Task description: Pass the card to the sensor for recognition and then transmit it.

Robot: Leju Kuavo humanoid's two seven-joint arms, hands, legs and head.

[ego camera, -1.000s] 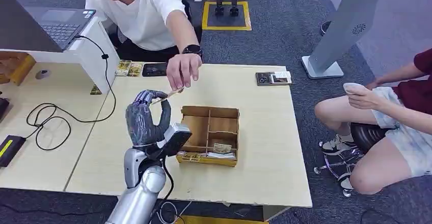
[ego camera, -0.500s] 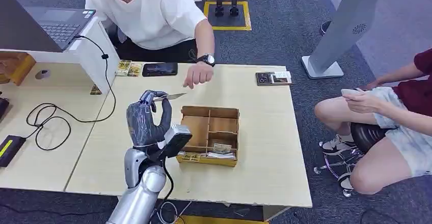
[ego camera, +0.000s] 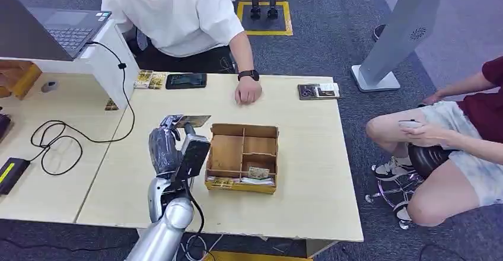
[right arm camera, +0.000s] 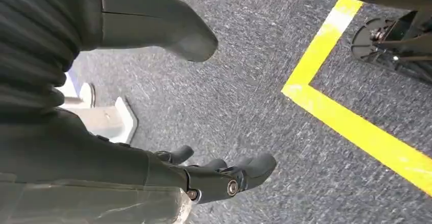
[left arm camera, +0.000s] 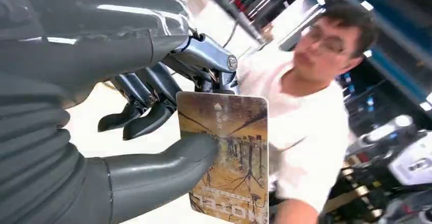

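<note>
Status: left robot hand (ego camera: 169, 145) has the brown printed plastic card (ego camera: 194, 120) in a pinch, thick thumb pressed on one face, dark fingers (left arm camera: 147, 114) behind the other, seen clearly in the left wrist view (left arm camera: 226, 158). So pickup/receipt looks done; judged from that, the sensor pass and the hand-off are both left to do. Card sits at the fingertips, sticking out past the robot hand, roughly flat-ish and raised above the light wooden surface (ego camera: 308, 154), just beside the far-left corner of the open cardboard divider box (ego camera: 243, 148), not touching it as far as I can tell. Likely sensor candidates: black flat device (ego camera: 186, 80) at the far edge of the surface, or the dark reader with a white label (ego camera: 318, 91) further right; can't tell which is the real one. Person in a white T-shirt (ego camera: 178, 12) sits across the surface, their hand (ego camera: 248, 93) resting on it, well apart from the card. Right robot hand (right arm camera: 219, 175) hangs over grey carpet with a yellow line (right arm camera: 356, 127), fingers apart and loosely curved, holding nothing. Risk: thin pinch, card could pivot on the way over.
</note>
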